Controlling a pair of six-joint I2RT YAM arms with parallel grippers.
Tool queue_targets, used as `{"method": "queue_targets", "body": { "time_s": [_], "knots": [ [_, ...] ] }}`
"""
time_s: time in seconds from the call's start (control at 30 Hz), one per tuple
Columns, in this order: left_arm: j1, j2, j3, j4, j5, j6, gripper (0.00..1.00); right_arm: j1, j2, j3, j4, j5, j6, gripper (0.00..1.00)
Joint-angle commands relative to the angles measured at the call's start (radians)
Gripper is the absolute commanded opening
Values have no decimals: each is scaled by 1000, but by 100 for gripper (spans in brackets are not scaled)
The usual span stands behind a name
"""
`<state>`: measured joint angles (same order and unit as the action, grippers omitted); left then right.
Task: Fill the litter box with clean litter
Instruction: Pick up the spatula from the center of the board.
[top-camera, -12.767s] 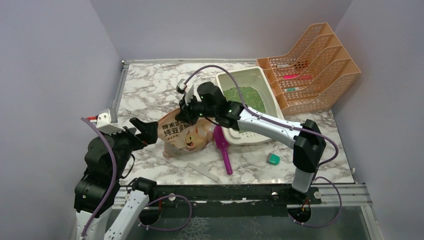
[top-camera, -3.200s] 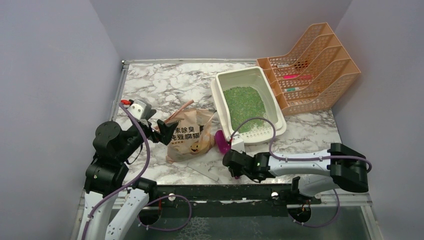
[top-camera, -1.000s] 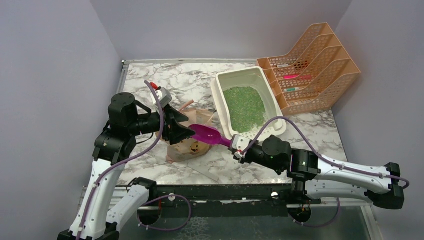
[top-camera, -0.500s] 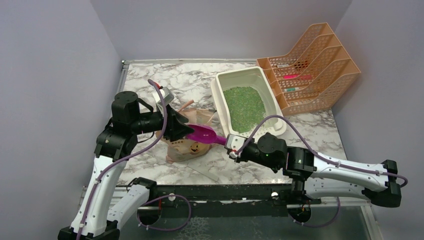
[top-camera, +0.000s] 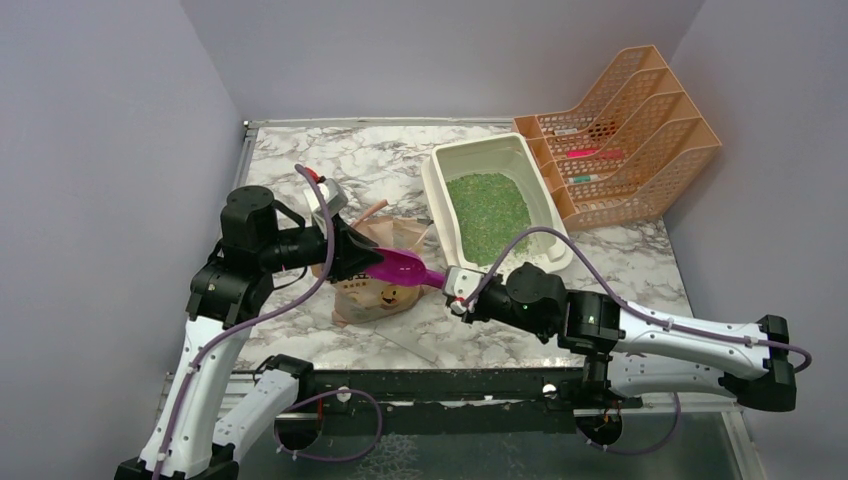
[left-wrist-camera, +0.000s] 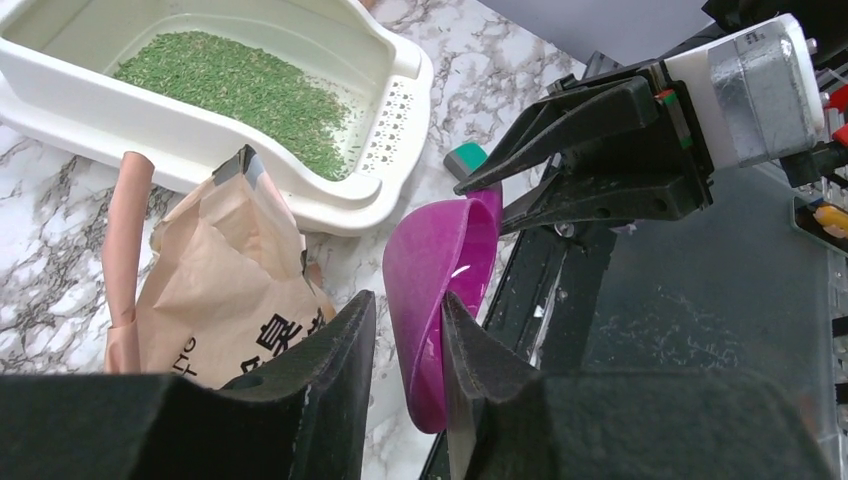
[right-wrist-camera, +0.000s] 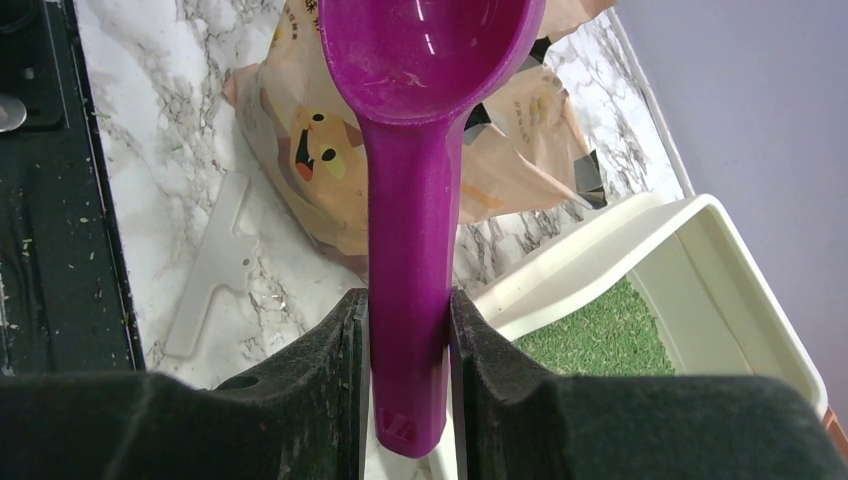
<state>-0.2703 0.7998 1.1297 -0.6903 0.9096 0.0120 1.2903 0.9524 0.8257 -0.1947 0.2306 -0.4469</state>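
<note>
The cream-white litter box (top-camera: 432, 185) stands at the back right of the marble table, with green clean litter (top-camera: 487, 205) spread over its floor. A magenta scoop (top-camera: 400, 265) hangs level above a tan paper bag (top-camera: 385, 297). My right gripper (right-wrist-camera: 405, 300) is shut on the scoop's handle. My left gripper (left-wrist-camera: 405, 300) has its jaws on either side of the empty bowl (left-wrist-camera: 440, 255); the right finger touches the bowl, and the left one stands a narrow gap off. The litter box (left-wrist-camera: 200, 150) and its litter (left-wrist-camera: 230, 85) lie beyond the bag (left-wrist-camera: 220, 280).
An orange mesh file rack (top-camera: 620, 130) stands right of the litter box. A small teal object (left-wrist-camera: 465, 160) lies near the tray's front corner. A flat white plastic piece (right-wrist-camera: 215, 265) rests on the marble by the black front rail (top-camera: 450, 385).
My left jaws have narrowed around the scoop bowl. The right arm has carried the scoop slightly to the left, further between them.
</note>
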Motion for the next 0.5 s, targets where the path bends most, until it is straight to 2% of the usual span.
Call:
{"method": "queue_targets", "body": {
  "time_s": [0.0,0.07,0.17,0.27,0.3,0.4,0.47],
  "knots": [
    [-1,16,-9,-13,-1,36,29,-3,8,50,60,-14,-13,1],
    [-1,20,-4,-12,-7,41,20,-5,11,52,65,-16,-17,1],
    [-1,21,8,-21,-27,57,0,-10,14,55,71,-15,-23,1],
    [-1,22,23,-21,-64,70,0,-12,21,67,70,-15,-23,4],
    [-1,25,33,-20,-82,71,0,-13,25,72,70,-8,-19,12],
    [-1,47,76,-9,-150,64,0,-18,33,98,80,29,11,43],
    [-1,67,109,35,-180,36,0,-33,37,125,88,41,58,67]
  ]
}}
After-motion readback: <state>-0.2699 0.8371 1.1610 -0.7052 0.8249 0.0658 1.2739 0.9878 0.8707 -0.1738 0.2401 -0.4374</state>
